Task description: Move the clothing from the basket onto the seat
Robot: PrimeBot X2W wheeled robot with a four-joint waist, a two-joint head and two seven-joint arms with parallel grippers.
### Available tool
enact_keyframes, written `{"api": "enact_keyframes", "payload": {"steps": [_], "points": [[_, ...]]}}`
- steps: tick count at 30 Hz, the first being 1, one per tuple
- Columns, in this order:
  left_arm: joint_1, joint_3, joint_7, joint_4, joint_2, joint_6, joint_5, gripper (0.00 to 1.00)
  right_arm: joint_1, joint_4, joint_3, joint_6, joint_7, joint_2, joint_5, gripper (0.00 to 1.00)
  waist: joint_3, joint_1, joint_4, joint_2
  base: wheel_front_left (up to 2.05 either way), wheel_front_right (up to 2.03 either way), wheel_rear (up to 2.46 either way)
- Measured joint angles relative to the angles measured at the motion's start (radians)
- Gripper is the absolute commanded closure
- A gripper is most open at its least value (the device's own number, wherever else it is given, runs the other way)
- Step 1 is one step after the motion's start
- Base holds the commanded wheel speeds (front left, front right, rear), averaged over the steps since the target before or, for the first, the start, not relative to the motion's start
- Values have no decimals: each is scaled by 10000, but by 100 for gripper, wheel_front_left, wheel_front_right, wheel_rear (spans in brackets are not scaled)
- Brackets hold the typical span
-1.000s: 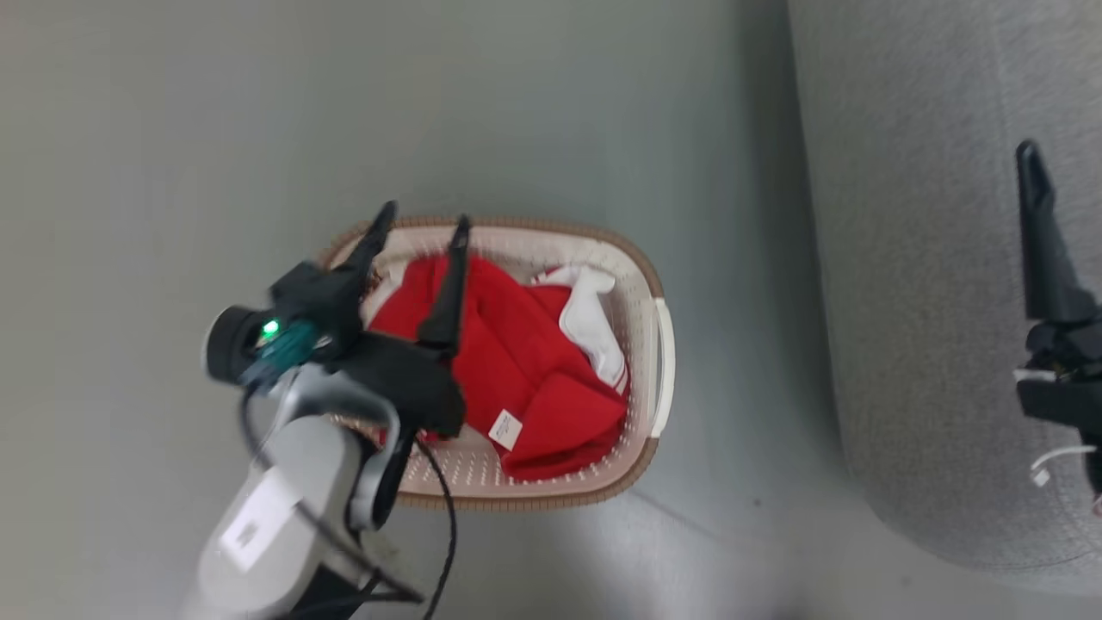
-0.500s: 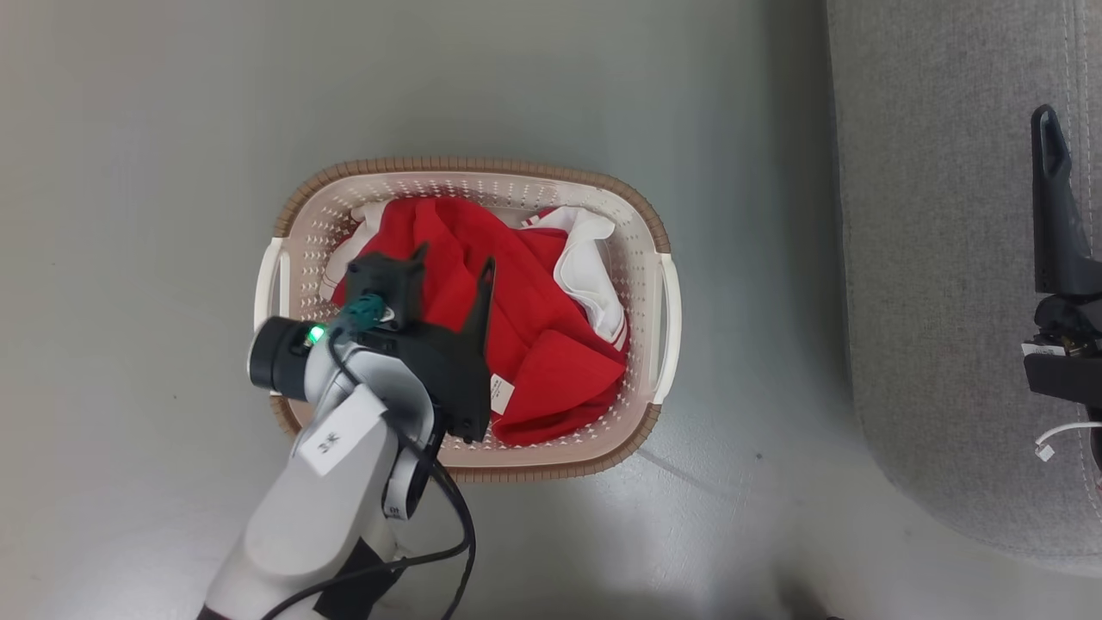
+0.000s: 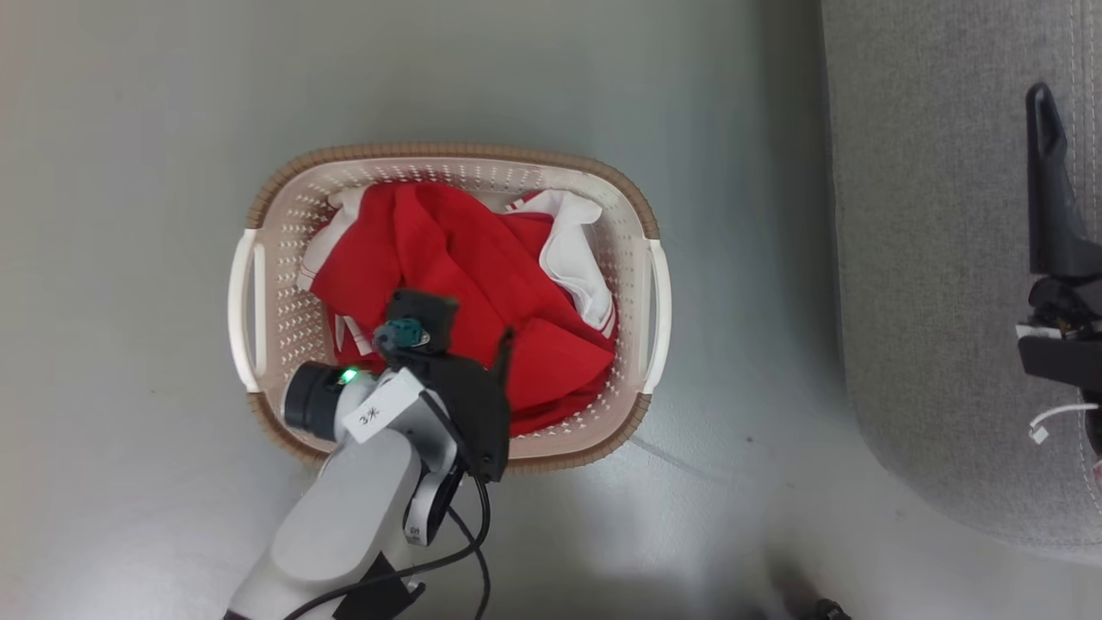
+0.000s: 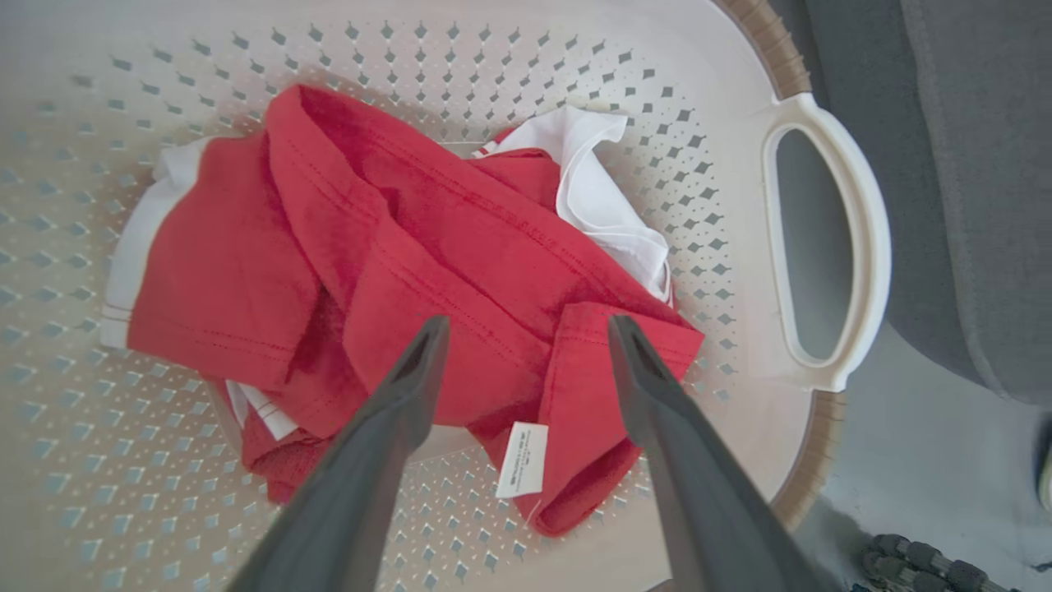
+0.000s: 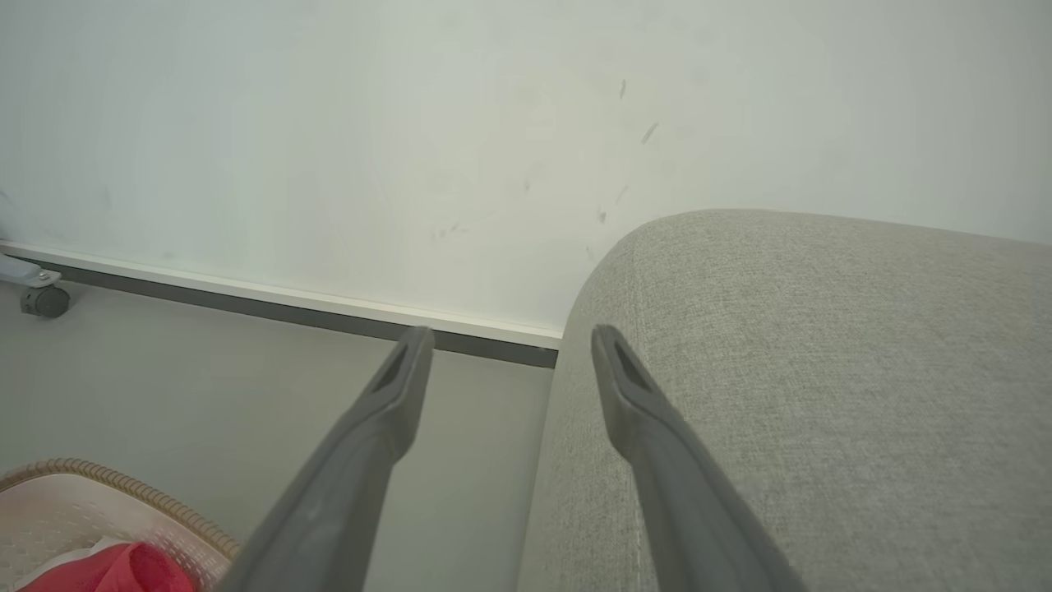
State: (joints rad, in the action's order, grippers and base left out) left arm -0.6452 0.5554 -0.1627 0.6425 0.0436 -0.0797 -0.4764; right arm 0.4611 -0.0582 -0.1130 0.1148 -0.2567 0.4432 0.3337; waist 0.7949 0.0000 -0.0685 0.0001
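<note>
The cream basket [image 3: 448,164] with its brown rim stands on the floor, holding crumpled red clothing [image 3: 448,258] with white panels. My left gripper [image 3: 465,331] hangs over the pile's near part, pointing down into the basket. In the left wrist view the left gripper [image 4: 528,325] is open just above the red clothing [image 4: 427,238], with a small white tag [image 4: 523,459] below it and nothing between the fingers. The grey seat [image 3: 938,258] lies to the right. Above the seat my right gripper [image 3: 1043,103] hovers, and the right wrist view shows the right gripper [image 5: 511,333] open and empty.
A strip of grey floor [image 3: 740,258] separates the basket from the seat's rounded edge. The basket's right handle [image 4: 830,238] faces the seat. Beyond are a pale wall [image 5: 329,123] with a dark baseboard [image 5: 288,316] and a caster wheel [image 5: 41,300].
My left gripper has swung back from the basket's far rim and tipped down over the near part of the clothing, staying open. The head camera has shifted. The right gripper has barely moved.
</note>
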Motion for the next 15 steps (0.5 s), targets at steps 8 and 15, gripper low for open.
{"api": "enact_keyframes", "payload": {"steps": [8, 15], "points": [[-92, 907, -401, -4, 2, 6, -1116, 0, 105, 121, 21, 13, -2, -4, 0, 0, 279, 0, -236, 0, 0, 0, 0], [-144, 1158, -568, 290, 8, -84, -1647, 0, 161, 90, 77, 46, -2, 0, 0, 0, 439, -1, -295, 0, 0, 0, 0]]}}
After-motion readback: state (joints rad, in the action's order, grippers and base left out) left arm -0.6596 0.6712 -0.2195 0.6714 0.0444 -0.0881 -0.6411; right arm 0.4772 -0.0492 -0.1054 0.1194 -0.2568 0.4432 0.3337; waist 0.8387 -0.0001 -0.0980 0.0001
